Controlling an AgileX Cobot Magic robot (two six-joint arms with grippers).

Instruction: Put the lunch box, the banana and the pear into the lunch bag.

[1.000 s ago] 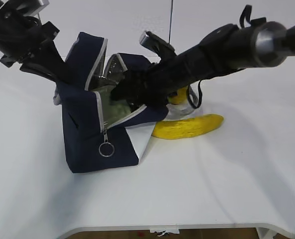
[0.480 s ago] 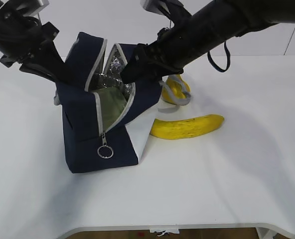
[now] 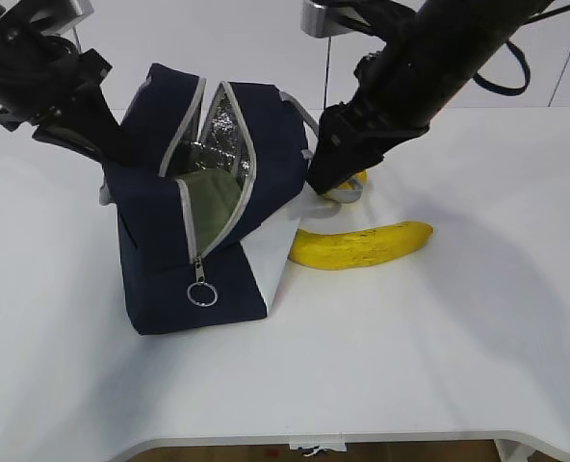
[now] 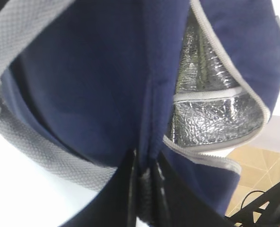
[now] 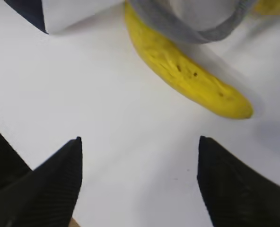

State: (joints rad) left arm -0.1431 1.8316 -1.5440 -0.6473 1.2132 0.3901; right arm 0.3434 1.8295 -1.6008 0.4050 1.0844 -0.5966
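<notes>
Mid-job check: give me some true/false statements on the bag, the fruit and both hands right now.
1. The bag is zipped shut. False: it gapes open, silver lining showing.
2. The banana lies on the table outside the bag. True.
3. The right hand holds the banana. False: it is open and empty above the table.
4. The left hand pinches the bag's edge. True.
5. The lunch box sits beside the banana. False: its green lid shows inside the bag.

Bag [image 3: 160, 241] matt navy cloth, lining [image 4: 206, 118] crinkled shiny foil, handle [image 4: 31, 142] grey woven webbing, banana [image 3: 362, 244] smooth, speckled, table [image 3: 410, 356] smooth white
</notes>
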